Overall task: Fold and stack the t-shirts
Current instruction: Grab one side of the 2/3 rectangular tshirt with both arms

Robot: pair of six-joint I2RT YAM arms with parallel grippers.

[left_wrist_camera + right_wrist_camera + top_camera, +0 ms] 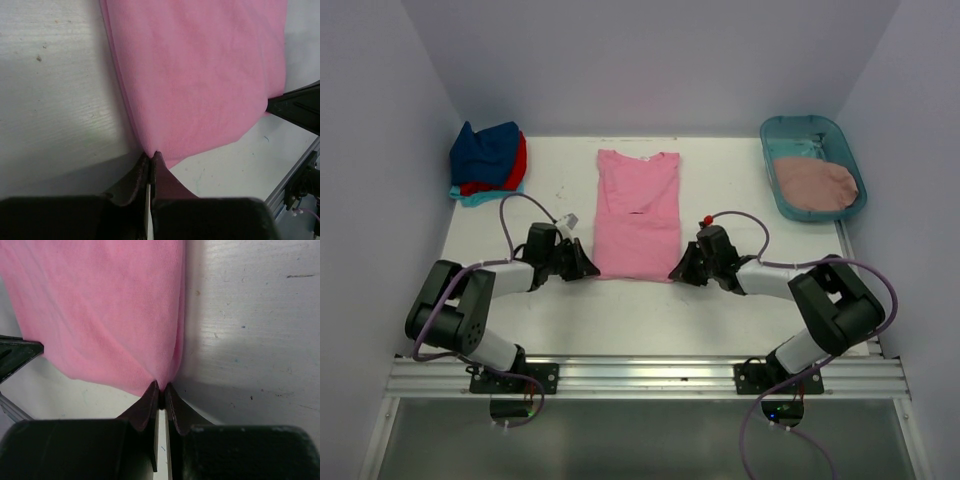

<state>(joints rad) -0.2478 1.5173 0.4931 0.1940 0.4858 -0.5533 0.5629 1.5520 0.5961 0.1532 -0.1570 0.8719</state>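
2 near hem corners of the bright pink cloth t-shirt (637,215) are pinched: the left gripper (151,156) is clamped on the left corner, the right gripper (161,386) on the right. Beyond, it is laid flat on the white table (740,300).

The white table (720,310) carries a bright pink t-shirt (638,215) partly folded into a narrow strip at its middle, collar toward the far edge. At the far left corner sits a pile of shirts (487,160), turquoise lowest against the surface. A teal tub (805,128) stands at the far right corner.
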